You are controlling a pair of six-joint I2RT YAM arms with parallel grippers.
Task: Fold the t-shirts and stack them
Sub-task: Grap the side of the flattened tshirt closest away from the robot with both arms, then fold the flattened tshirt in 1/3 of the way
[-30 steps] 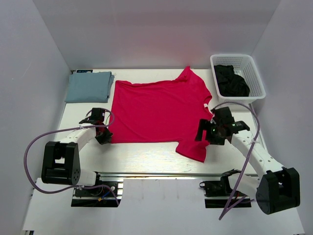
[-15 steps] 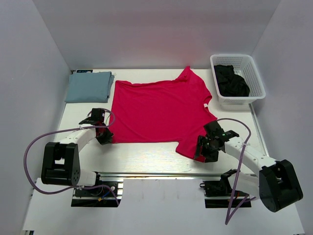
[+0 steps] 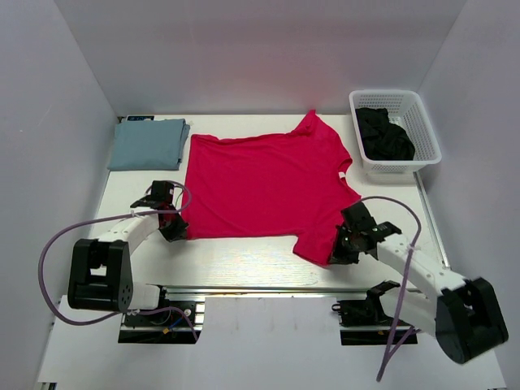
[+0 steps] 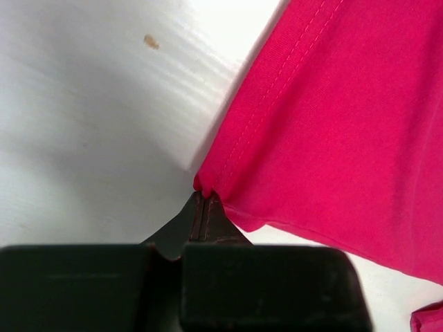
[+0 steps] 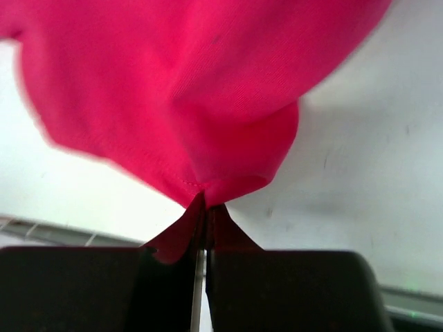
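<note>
a folded blue-grey shirt (image 3: 148, 143) lies at the far left corner of the table (image 3: 244, 258). just nearer, the left gripper (image 3: 175, 228) is clamped tight on the near left hem corner of the red shirt (image 3: 260, 183), low at the tabletop. the red shirt lies spread flat mid-table, neck to the right, one sleeve far, one near. the right gripper (image 3: 342, 249) is pinched closed on the near sleeve's edge. at the far right, a white basket (image 3: 398, 167) holds dark cloth (image 3: 383, 134).
</note>
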